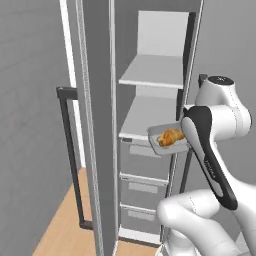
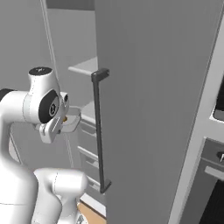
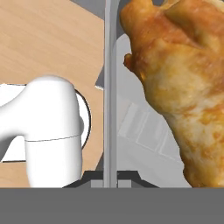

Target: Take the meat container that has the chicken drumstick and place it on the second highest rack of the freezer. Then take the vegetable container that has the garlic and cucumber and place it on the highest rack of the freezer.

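Gripper (image 3: 110, 181) clamped on meat container (image 1: 159, 134) wall, tray held level so chicken drumstick (image 1: 170, 137) stays put. Tray at front edge of second rack (image 1: 145, 117) (freezer (image 1: 100, 125) door open), not yet set down.

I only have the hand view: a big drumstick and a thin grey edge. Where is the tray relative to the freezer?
Observer: In the left base view the meat container sits at the front edge of the second highest rack, partly overhanging the drawers.
Operator: Freezer door open?
Observer: Yes, the freezer door is swung wide; its black handle shows in the left base view.
Operator: Anything on the top shelf?
Observer: The highest rack looks bare.
Operator: Gripper?
Observer: The gripper is shut on the tray's rim, chicken drumstick inside.
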You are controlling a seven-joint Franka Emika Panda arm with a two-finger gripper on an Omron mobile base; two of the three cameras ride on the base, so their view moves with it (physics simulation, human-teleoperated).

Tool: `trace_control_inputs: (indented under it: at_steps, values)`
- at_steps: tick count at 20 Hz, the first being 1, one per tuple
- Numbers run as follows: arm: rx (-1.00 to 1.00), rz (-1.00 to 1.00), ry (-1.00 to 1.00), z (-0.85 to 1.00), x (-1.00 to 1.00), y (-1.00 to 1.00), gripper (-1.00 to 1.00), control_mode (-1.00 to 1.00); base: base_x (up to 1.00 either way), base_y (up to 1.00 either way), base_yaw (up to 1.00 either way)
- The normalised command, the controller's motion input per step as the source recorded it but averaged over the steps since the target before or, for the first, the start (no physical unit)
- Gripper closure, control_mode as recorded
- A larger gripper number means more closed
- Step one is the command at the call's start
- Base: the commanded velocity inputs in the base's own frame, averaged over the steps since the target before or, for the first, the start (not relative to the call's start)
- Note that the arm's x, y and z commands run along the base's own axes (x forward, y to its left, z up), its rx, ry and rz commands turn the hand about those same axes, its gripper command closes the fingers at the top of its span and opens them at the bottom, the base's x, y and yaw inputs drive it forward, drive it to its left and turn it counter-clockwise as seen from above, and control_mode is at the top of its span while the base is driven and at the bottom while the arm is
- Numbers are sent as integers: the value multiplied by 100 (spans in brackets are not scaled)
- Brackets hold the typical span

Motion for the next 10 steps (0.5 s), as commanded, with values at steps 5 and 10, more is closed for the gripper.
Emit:
trace_control_inputs:
  at_steps: [5,10]
  values:
    - [0,0,0,0,0,0,100,100,36,32,-42]
    - [0,0,0,0,0,0,100,100,34,30,-36]
